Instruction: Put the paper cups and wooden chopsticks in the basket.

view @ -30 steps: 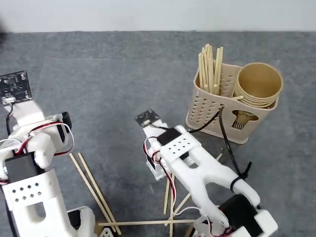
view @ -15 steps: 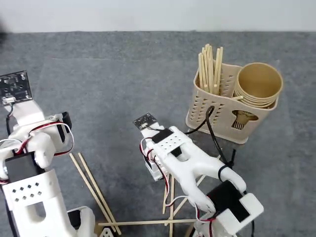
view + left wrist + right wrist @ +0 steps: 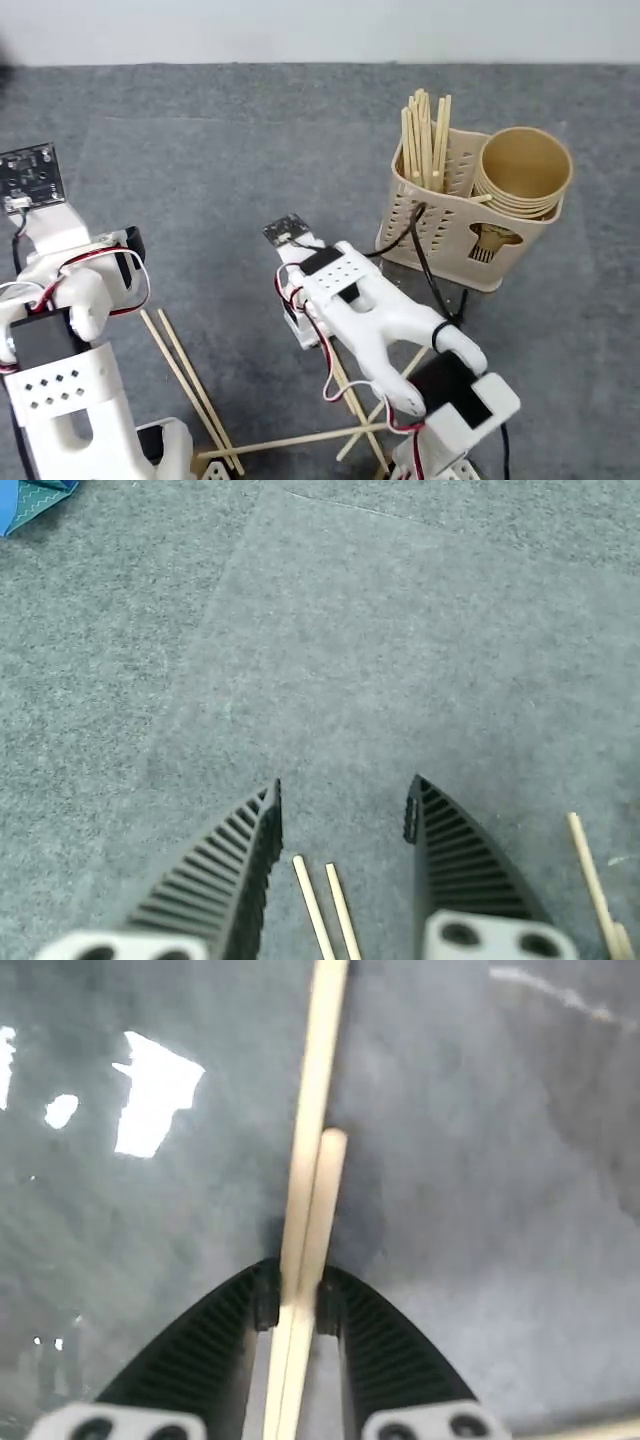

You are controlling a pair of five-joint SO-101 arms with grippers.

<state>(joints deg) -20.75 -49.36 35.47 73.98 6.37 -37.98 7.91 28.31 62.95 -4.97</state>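
Right arm has swung toward the left. The right gripper [image 3: 295, 1300] is now clamped on a chopstick pair [image 3: 318, 1160], and the loose stick [image 3: 290, 441] got skewed. The pair is low at the table, well short of the basket [image 3: 440, 235], so lift is next. Left gripper [image 3: 345, 800] gapes over two more chopsticks [image 3: 325, 910].

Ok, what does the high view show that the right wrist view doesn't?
High view: the basket holding paper cups and upright chopsticks, plus a loose pair by the left arm. Right wrist view: the right gripper shut on two chopsticks, close up. Shared: the grey mat underneath.
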